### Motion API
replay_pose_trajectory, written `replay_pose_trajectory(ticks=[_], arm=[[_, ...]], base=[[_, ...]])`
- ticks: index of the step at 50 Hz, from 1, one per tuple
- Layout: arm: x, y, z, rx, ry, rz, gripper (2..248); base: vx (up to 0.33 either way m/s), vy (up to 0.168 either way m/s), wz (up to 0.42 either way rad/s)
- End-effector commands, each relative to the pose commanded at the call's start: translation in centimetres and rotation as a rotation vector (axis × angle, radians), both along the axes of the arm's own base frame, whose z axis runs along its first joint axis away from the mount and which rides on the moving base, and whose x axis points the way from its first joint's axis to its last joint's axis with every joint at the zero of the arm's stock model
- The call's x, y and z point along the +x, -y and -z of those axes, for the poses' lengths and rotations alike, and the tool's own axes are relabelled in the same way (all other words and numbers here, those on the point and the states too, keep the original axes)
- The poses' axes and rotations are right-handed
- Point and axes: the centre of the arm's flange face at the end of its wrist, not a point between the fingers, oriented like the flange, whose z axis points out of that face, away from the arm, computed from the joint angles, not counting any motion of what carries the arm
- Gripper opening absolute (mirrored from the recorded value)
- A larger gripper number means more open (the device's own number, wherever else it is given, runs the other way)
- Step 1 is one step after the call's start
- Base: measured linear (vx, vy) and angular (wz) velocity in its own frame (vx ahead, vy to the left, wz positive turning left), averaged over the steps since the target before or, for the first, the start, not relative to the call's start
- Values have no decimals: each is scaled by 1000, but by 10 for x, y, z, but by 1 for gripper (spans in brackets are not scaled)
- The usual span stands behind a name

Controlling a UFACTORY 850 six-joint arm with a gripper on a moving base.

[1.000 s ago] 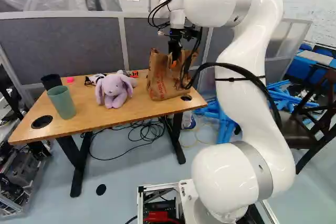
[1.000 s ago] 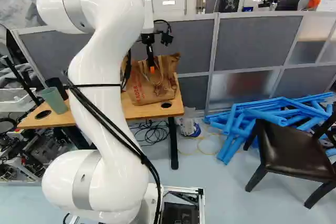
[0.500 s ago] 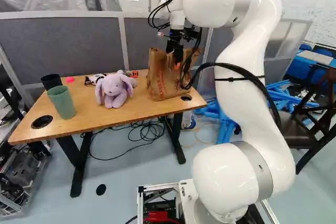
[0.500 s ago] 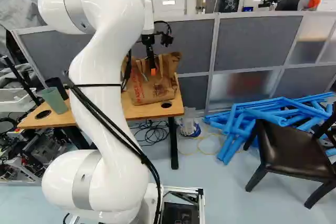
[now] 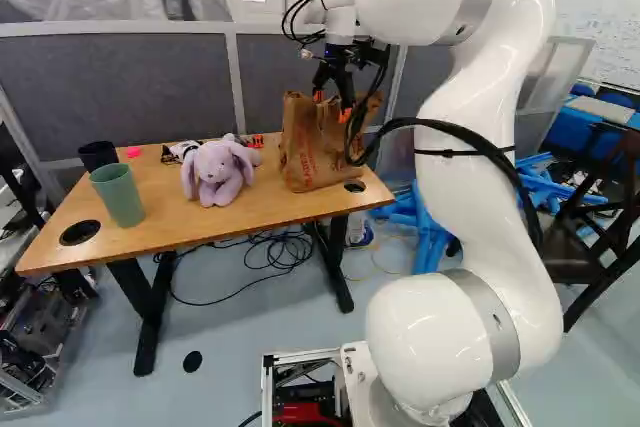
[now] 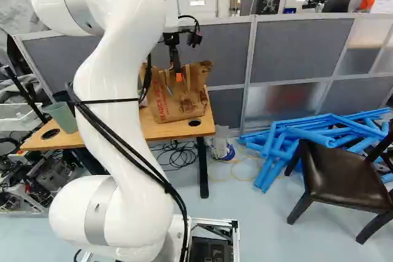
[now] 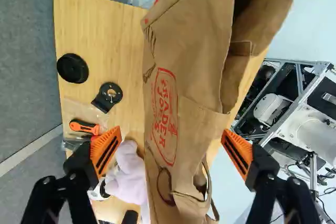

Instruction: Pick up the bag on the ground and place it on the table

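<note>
Pincer (image 7: pixel 172 151) fingers stand wide apart, one to each side of the bag (image 5: pixel 308 152), which lies under and between them, upright on the table (image 5: pixel 165 219). Its long axis runs across the line joining my fingertips. With the bag where the task wants it, I judge a straight lift along the approach is next; drifting sideways could snag it.

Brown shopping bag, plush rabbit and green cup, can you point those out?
Brown shopping bag (image 7: pixel 184 51): wrist view, printed side.
Plush rabbit (image 5: pixel 213 164): left base view, head.
Green cup (image 5: pixel 119 195): left base view, outer wall.
</note>
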Motion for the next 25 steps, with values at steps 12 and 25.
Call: replay_pose_trajectory(ticks=[12, 25], arm=[[-7, 0, -18, 2, 30, 0, 247], [-15, 1, -38, 4, 62, 0, 247]], base=[[0, 0, 0], [0, 0, 0]])
